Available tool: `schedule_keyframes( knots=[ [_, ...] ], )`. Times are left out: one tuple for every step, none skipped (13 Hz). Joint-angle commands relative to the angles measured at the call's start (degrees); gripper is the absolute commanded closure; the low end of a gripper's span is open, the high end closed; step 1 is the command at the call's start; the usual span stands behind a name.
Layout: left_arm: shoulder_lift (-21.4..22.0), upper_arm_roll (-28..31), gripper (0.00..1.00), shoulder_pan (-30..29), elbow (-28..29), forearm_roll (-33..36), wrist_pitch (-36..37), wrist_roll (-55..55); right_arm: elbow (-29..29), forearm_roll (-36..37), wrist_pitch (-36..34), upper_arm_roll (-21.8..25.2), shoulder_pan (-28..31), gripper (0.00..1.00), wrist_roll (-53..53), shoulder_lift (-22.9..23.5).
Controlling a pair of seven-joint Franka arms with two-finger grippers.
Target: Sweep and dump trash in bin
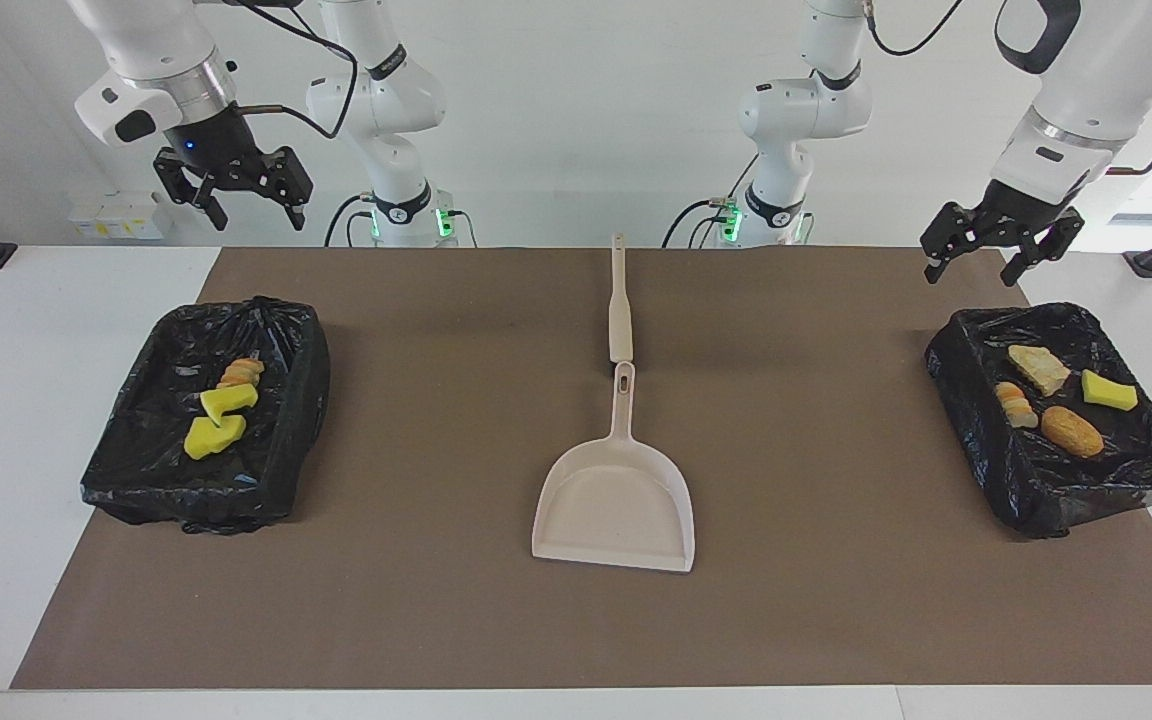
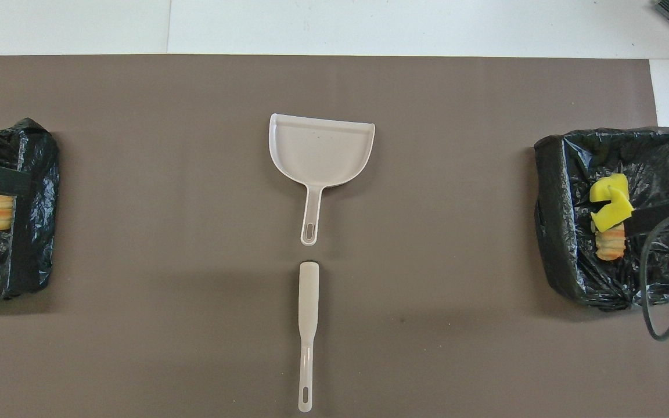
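Observation:
The trash lies inside two black-lined bins. Yellow sponge pieces (image 1: 216, 418) and a bread chunk (image 1: 241, 372) are in the bin (image 1: 296, 400) at the right arm's end. A bread chunk (image 1: 1071, 430), a yellow sponge (image 1: 1108, 390) and tan scraps (image 1: 1038, 368) sit in the bin (image 1: 976, 440) at the left arm's end. My right gripper (image 1: 256, 215) hangs open and empty above its bin. My left gripper (image 1: 971, 277) hangs open and empty likewise. The beige dustpan (image 1: 616, 500) and brush (image 1: 620, 300) lie mid-table, untouched.
A brown mat (image 1: 436, 600) covers most of the white table. The brush (image 2: 308, 325) lies nearer the robots than the dustpan (image 2: 320, 145), its head almost touching the dustpan's handle. A cable (image 2: 651, 290) loops over the bin (image 2: 561, 203) at the right arm's end.

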State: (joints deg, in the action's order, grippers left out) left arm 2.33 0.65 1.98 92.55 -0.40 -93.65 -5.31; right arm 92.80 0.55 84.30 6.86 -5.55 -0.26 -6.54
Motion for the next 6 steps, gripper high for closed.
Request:
schedule_keyframes(
  knots=[
    [0.0, 2.7, 0.0, 2.3, -0.7, -0.8, -0.5, 0.4, 1.0, -1.0, -0.5, -0.1, 0.4, 0.0, -1.0, -1.1],
    [0.0, 2.6, 0.0, 2.3, -0.7, -0.8, -0.4, 0.3, 1.0, -1.0, -0.5, -0.1, 0.4, 0.0, -0.9, -1.1],
    [0.0, 2.7, 0.0, 2.2, -0.7, -0.8, -0.6, 0.1, 1.0, -1.0, -0.5, -0.1, 0.4, 0.0, -1.0, -1.1],
    [0.0, 2.7, 0.0, 2.1, -0.7, -0.7, -0.6, 0.0, 1.0, -1.0, -0.5, -0.1, 0.4, 0.0, -0.9, -1.1],
    [0.0, 2.6, 0.0, 2.2, -0.7, -0.7, -0.4, 0.0, 1.0, -1.0, -0.5, -0.1, 0.4, 0.0, -1.0, -1.1],
    [0.0, 2.7, 0.0, 2.5, -0.7, -0.8, -0.4, -0.2, 1.0, -1.0, -0.5, -0.1, 0.4, 0.0, -1.0, -1.1]
  ],
)
